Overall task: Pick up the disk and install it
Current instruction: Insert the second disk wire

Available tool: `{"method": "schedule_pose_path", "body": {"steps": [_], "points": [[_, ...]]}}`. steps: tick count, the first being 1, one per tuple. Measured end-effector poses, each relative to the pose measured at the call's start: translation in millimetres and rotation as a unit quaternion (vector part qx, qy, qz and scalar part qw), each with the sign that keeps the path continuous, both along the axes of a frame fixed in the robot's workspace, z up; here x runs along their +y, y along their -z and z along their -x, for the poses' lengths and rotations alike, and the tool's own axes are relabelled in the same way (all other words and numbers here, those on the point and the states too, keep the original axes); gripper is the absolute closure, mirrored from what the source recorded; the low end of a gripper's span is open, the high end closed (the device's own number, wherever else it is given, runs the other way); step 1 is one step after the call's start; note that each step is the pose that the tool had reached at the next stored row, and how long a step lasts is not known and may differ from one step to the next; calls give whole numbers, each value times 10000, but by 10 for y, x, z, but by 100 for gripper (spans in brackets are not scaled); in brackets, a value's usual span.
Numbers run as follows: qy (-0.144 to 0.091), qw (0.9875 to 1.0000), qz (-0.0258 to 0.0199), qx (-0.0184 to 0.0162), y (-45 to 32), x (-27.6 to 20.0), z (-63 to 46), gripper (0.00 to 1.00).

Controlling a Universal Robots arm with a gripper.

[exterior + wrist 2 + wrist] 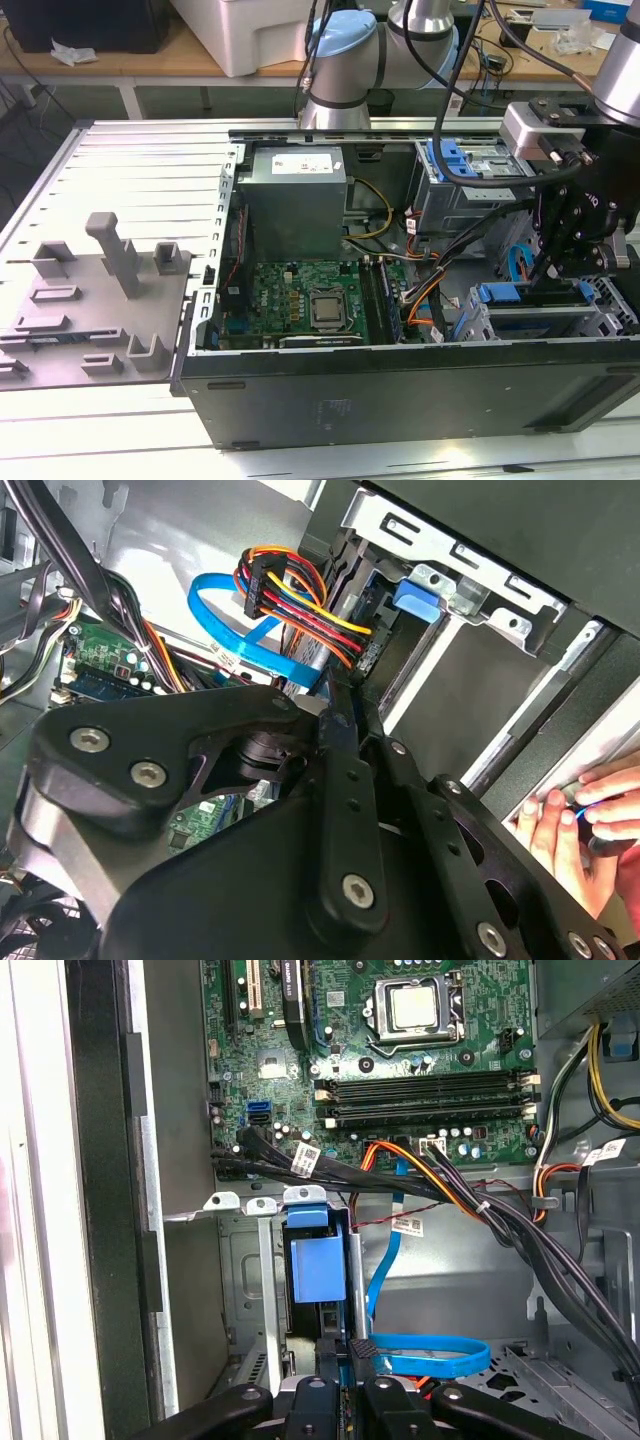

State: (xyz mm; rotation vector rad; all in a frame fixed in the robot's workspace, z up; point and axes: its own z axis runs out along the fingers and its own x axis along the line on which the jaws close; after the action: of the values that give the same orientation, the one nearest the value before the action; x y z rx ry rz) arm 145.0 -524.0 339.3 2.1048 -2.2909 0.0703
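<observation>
The disk point(541, 321) stands on edge in the metal drive cage point(603, 300) at the front of the open computer case, on the exterior view's right. Its dark edge shows beside a blue carrier rail point(510, 293). In the first wrist view the blue carrier point(312, 1265) sits down in the cage slot. My black gripper point(560, 262) hangs straight above it. The fingers point(334, 1332) are drawn close together on the carrier's upper edge, with a sliver of blue between them. In the second wrist view the gripper point(345, 715) narrows to a point beside the cage.
A second drive cage with a blue latch point(449, 160) stands further back. Bundled power wires point(300, 605) and a blue flat cable point(430, 1352) lie beside the slot. The motherboard point(310, 300) fills the case's middle. A person's hand point(575, 815) rests outside the case wall. A grey fixture plate point(90, 300) lies on the exterior view's left.
</observation>
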Motion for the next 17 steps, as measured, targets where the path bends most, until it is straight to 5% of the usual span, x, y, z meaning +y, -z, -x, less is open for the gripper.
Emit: {"method": "schedule_pose_path", "body": {"steps": [3,7,10,14,17], "points": [[0,10000,-2,0,2,0,0,83],[0,10000,-2,0,-5,0,0,58],[0,10000,1,0,-41,0,0,58],[0,10000,15,-2,-243,27,38,58],[0,10000,100,-5,-278,72,146,73]]}}
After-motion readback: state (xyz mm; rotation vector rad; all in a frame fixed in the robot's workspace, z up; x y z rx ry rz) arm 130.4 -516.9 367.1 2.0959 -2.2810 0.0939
